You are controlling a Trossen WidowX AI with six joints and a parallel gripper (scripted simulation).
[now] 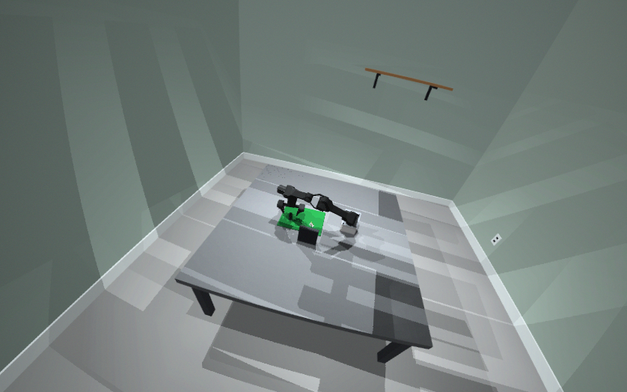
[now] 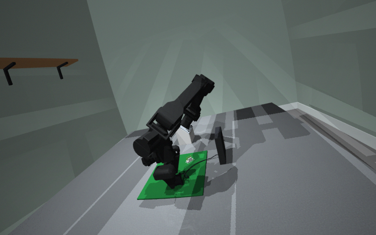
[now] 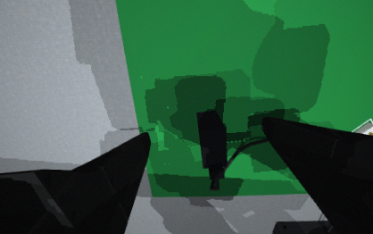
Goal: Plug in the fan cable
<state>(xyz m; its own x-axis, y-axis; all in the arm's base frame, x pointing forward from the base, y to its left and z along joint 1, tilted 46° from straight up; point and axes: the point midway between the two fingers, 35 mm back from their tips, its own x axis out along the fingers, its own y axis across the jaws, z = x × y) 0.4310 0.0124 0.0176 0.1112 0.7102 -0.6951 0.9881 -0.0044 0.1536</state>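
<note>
the end effector points downward, spread open around the black plug, gripping nothing.

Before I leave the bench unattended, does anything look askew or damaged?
Nothing looks damaged. Only the black plug seems out of place: it's on the green board, away from the white header.

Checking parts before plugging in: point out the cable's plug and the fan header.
Plug (image 1: 290,215) (image 2: 179,179) (image 3: 211,139): top, exterior and wrist views, its black body.
Fan header (image 1: 310,224) (image 2: 190,159) (image 3: 368,127): top, exterior and wrist views, its white housing.
</note>
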